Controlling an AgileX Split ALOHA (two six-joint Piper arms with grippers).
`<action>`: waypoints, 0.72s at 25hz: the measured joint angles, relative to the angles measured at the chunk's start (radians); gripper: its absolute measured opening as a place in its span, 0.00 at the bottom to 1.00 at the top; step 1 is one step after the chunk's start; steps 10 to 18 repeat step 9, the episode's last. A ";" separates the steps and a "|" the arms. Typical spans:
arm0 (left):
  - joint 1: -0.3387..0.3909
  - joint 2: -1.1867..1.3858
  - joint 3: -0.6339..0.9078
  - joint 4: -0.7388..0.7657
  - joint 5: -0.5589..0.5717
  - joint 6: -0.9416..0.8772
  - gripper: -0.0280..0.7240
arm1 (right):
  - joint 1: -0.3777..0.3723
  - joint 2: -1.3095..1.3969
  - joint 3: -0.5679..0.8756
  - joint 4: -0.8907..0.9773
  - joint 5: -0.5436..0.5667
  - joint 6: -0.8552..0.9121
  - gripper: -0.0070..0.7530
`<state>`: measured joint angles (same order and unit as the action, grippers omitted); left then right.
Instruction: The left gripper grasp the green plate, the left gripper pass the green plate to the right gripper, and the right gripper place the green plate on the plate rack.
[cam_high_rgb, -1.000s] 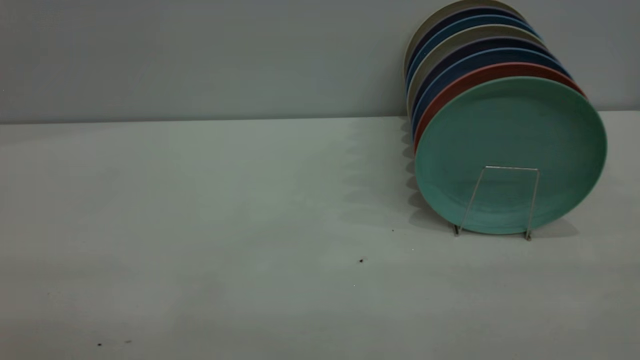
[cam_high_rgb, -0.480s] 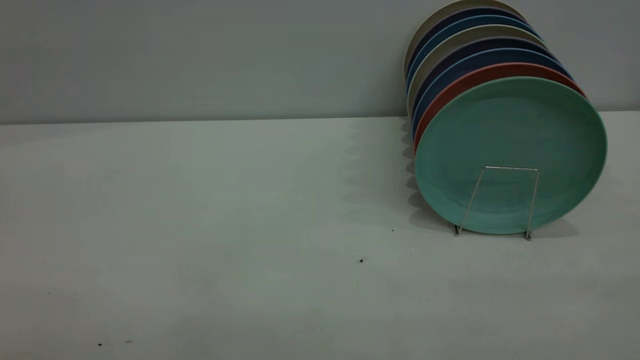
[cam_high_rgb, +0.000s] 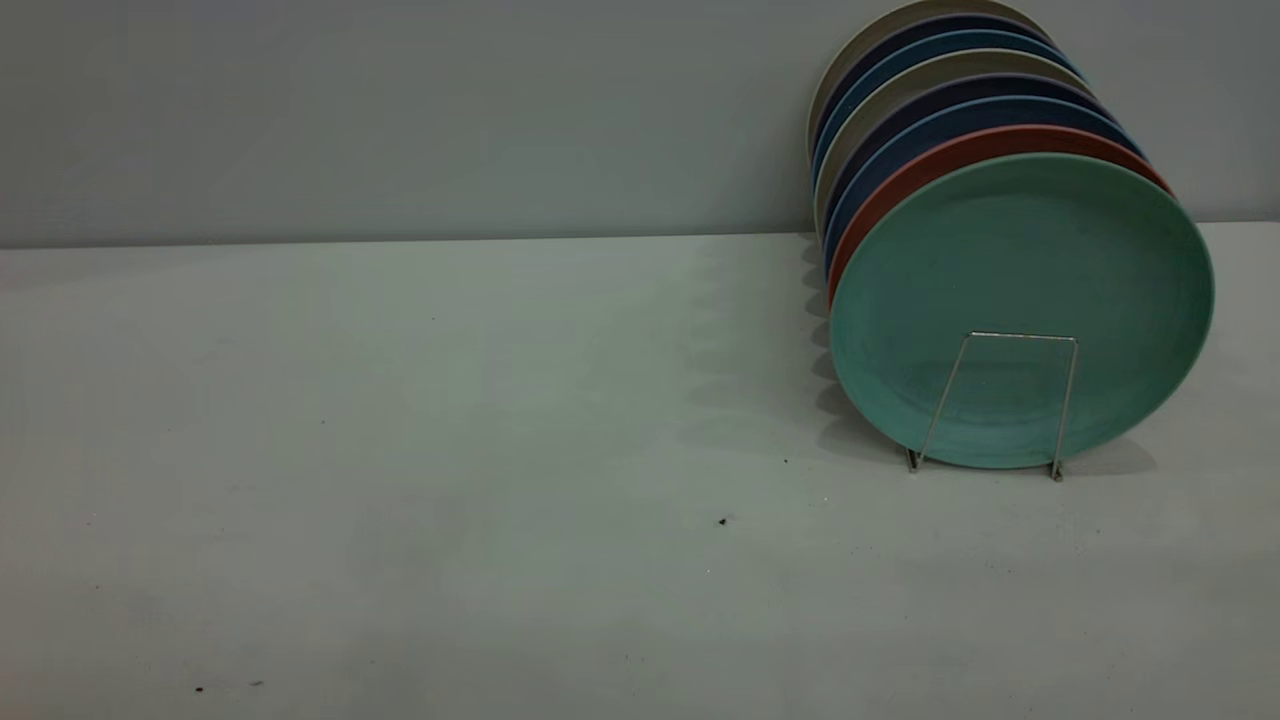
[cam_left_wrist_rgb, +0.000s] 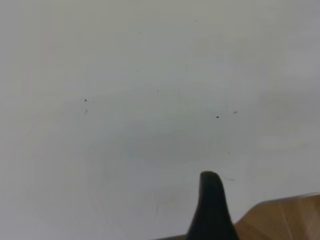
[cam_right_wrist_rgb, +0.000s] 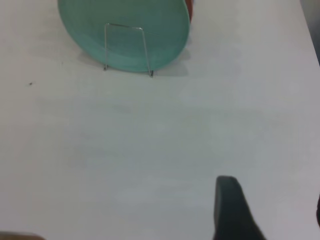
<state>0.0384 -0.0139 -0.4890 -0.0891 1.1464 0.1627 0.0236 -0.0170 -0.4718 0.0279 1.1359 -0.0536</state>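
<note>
On rack, front slot: green plate parked upright, job looks done.
Plate leans back vs the pink plate w/ blue ones behind; front loop of plate rack stops its lower rim sliding fwd, so it stands w/o me. My right gripper hangs well clear over bare table, holding nothing; gap btwn fingers looks wide. Left gripper likewise empty off to its side – only 1 finger shows, can't tell its spread.
</note>
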 joint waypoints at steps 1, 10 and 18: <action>0.000 0.000 0.000 0.000 0.000 0.000 0.82 | 0.000 0.000 0.000 0.001 0.000 0.000 0.56; 0.000 0.000 0.000 0.000 0.000 0.000 0.82 | 0.006 0.000 0.000 0.004 0.000 0.000 0.56; 0.000 0.000 0.000 0.000 0.000 0.000 0.82 | 0.006 0.000 0.000 0.004 0.000 0.000 0.56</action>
